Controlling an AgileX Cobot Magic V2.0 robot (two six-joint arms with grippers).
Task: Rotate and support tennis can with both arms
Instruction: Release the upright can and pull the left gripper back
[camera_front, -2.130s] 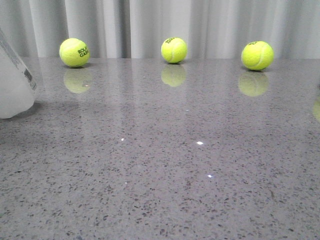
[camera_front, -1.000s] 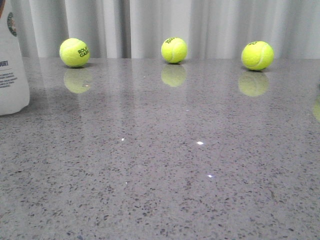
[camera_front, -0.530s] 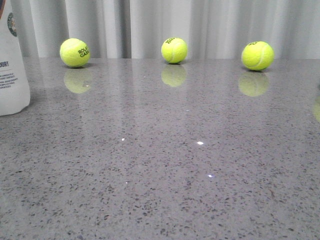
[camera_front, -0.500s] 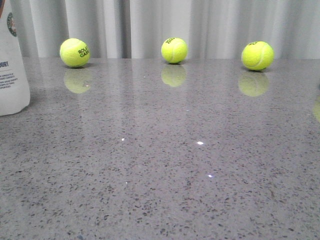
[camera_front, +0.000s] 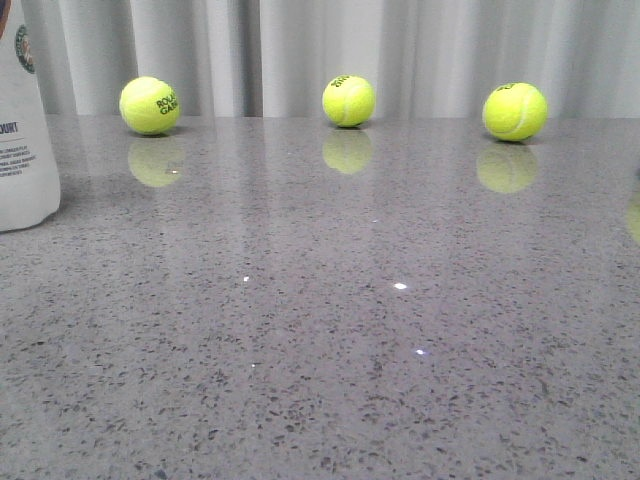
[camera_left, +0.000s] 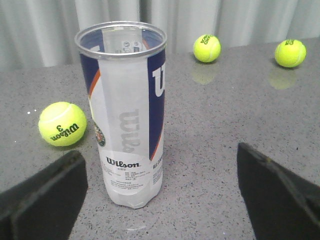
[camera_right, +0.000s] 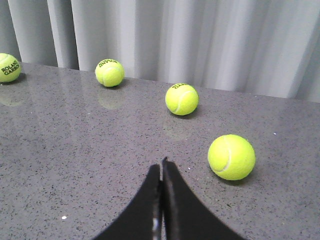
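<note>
The tennis can (camera_left: 125, 115) stands upright on the grey table, its open metal rim up and its white-and-navy label facing the camera. In the front view only its lower part (camera_front: 25, 130) shows, at the far left edge. My left gripper (camera_left: 160, 165) is open wide, with one finger (camera_left: 45, 200) on each side of the can. Neither finger touches it, and the can stands a little beyond them. My right gripper (camera_right: 161, 167) is shut and empty, over bare table and away from the can. Neither gripper shows in the front view.
Three tennis balls (camera_front: 149, 105) (camera_front: 348, 100) (camera_front: 514, 111) lie along the far edge by a grey curtain. A ball marked Wilson (camera_left: 62, 123) lies close beside the can. Another ball (camera_right: 231, 156) lies near the right gripper's tip.
Earlier the can leaned over at the left edge of the front view; now it stands upright. It has barely moved over the last second. The balls have not moved.
</note>
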